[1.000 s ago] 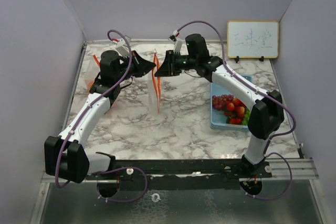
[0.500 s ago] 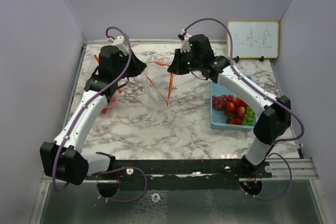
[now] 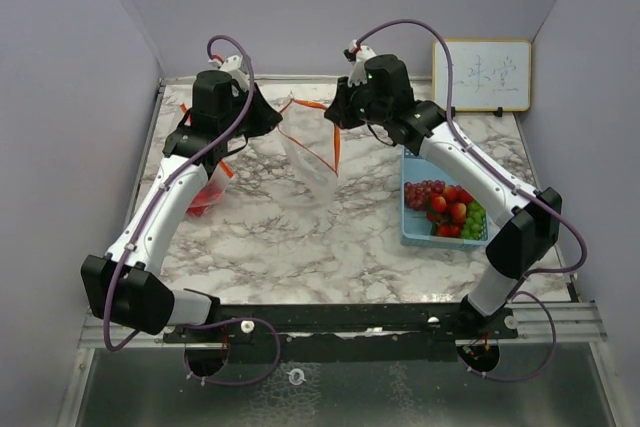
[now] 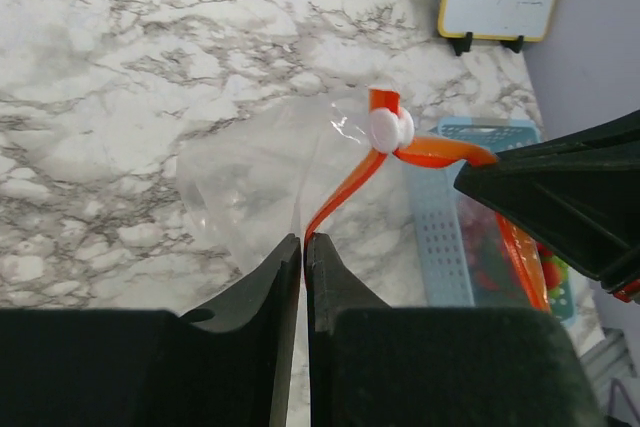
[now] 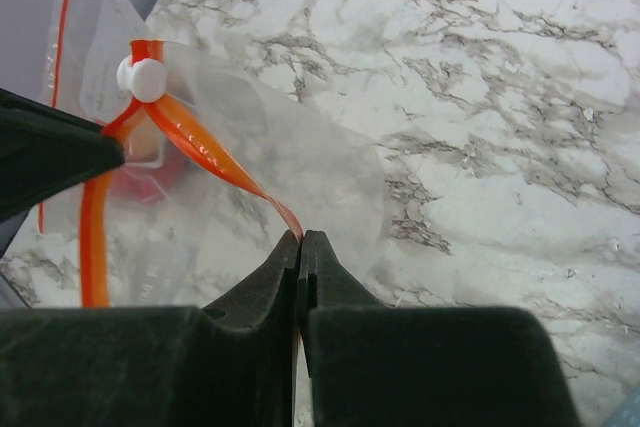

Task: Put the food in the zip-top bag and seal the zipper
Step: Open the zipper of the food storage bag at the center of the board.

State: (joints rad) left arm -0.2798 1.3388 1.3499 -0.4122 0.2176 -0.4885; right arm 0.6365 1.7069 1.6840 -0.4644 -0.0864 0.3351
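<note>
Food (image 3: 448, 209) sits in blue basket (image 3: 440, 244), right side of table (image 3: 350, 237), off to right of zip-top bag (image 3: 310, 162). Bag hangs in air between both arms. Left gripper (image 4: 303, 247) pinched tight on orange zipper (image 4: 345, 187). Right gripper (image 5: 300, 239) pinched tight on its other side. Zipper runs back to front. Right arm nearer food, likely one to fetch it.

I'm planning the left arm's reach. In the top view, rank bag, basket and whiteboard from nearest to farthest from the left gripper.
1. Bag, centre, pinched by the left gripper.
2. Basket, right side of the table.
3. Whiteboard, far right corner.
</note>
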